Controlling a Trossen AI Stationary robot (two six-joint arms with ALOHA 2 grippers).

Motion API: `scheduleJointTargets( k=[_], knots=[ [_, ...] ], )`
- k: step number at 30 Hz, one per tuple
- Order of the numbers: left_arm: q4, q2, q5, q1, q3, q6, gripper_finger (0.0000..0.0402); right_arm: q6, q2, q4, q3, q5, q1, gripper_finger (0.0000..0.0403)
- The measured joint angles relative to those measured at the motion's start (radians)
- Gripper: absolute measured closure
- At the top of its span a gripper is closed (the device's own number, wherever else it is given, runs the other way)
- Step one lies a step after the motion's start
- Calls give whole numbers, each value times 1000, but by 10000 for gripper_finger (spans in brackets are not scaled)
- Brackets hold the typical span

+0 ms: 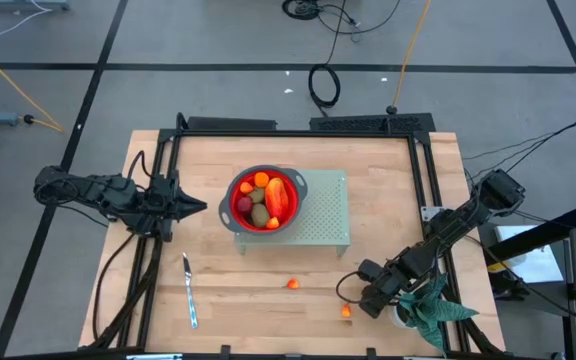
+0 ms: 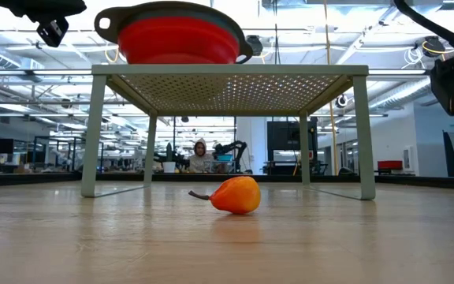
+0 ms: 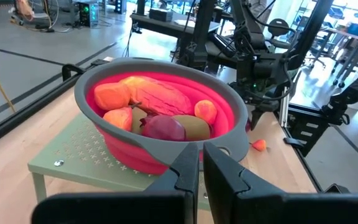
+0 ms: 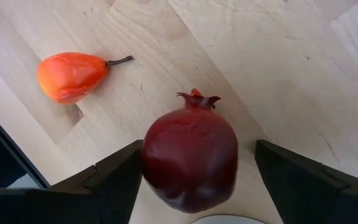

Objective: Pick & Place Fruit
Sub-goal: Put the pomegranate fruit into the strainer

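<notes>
The right end effector hung low over the desk near its front right corner, fingers spread wide around a dark red pomegranate (whether either finger touched it was unclear). A small orange fruit lay just beside it. The left end effector, pressed together and empty, waited beside the red colander holding the other fruit on a perforated stand.

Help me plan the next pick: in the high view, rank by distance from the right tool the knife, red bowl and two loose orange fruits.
1. Front-edge orange fruit, beside the right tool.
2. Centre orange fruit, front middle.
3. Red bowl, on the rack.
4. Knife, left side.
</notes>
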Motion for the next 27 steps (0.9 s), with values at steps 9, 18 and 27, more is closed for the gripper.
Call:
scheduleJointTargets(
  k=[9,18,27],
  knots=[
    [0,0,0,0,0,0,380,2,1,-18,-1,3,-2,188],
    [2,0,0,0,0,-1,380,-33,-50,9,-2,29,-28,223],
    [61,0,-1,0,0,5,380,-112,-239,127,-2,9,-90,223]
  ],
)
